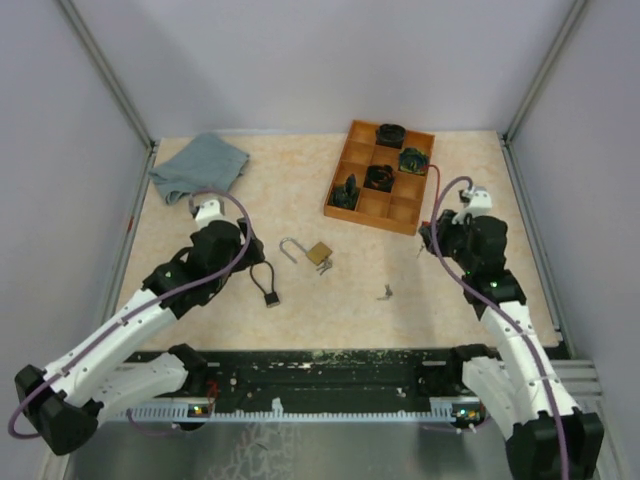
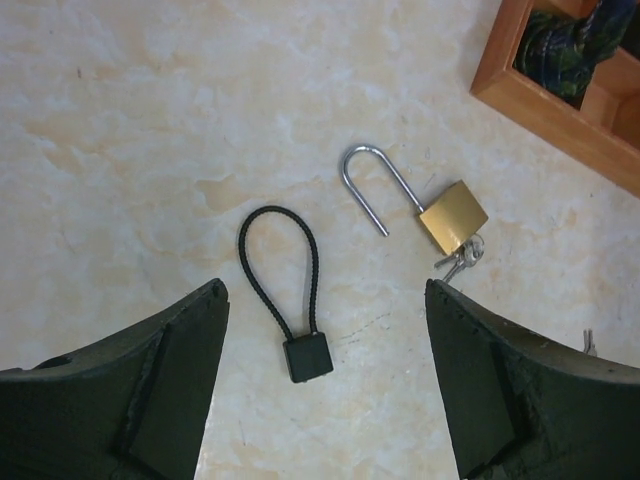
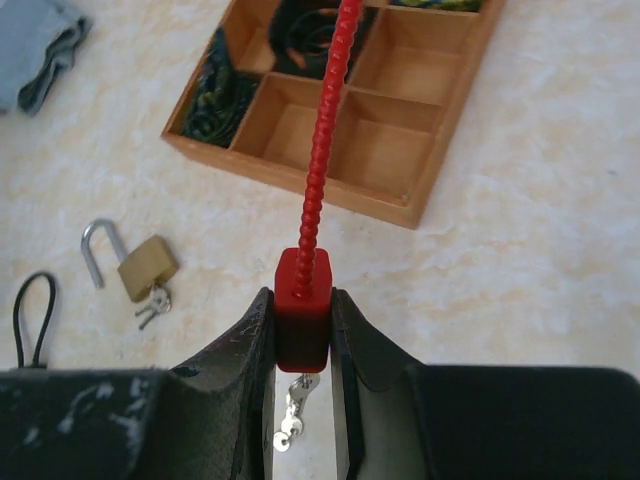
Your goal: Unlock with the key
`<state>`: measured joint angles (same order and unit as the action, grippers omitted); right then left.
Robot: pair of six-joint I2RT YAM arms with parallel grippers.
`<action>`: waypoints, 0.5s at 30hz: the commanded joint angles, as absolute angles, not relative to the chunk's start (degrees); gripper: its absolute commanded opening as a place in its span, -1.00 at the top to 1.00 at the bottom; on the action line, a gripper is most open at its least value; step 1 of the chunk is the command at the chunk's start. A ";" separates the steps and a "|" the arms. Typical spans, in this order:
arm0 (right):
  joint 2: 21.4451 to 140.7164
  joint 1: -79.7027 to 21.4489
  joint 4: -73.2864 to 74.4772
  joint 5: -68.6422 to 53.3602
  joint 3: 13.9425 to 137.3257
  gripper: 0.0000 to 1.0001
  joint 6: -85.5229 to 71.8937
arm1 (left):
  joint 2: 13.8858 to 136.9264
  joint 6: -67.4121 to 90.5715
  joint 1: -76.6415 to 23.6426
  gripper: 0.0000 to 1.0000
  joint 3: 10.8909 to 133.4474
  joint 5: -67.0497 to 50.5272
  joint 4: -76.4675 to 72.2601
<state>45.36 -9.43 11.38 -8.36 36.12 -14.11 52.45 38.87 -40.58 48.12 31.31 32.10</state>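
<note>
My right gripper (image 3: 303, 305) is shut on the body of a red cable lock (image 3: 303, 275). Its red cable (image 3: 325, 130) runs up out of the right wrist view, and a small key (image 3: 295, 410) hangs from the underside of the body. From above, that gripper (image 1: 428, 245) is held off the table near the tray. My left gripper (image 2: 325, 290) is open above a black cable lock (image 2: 308, 358) lying flat on the table, touching nothing. A brass padlock (image 2: 452, 217) with its shackle swung open lies beside it, with keys (image 2: 462, 258) at its base.
A wooden compartment tray (image 1: 345, 210) with several dark locks stands at the back right. A blue-grey cloth (image 1: 200, 165) lies at the back left. A loose small key (image 1: 385, 292) lies on the table between the arms.
</note>
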 commanded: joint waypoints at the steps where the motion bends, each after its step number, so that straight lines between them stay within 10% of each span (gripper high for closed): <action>1: 45.67 1.17 1.80 -15.12 32.69 1.00 -25.53 | 53.14 36.47 -38.80 -0.70 46.67 22.35 30.74; 11: 62.38 11.94 -9.02 -21.42 25.43 1.00 -31.81 | 54.44 36.59 -38.15 -0.85 45.45 17.52 29.63; 15: 63.39 11.96 -4.92 -18.39 25.34 0.62 -29.62 | 54.70 36.33 -38.06 -0.87 45.03 15.55 28.84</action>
<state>64.01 11.79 -2.11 -18.09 24.36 -30.24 54.54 37.34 -38.46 45.71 18.81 30.92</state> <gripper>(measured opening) 0.205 0.931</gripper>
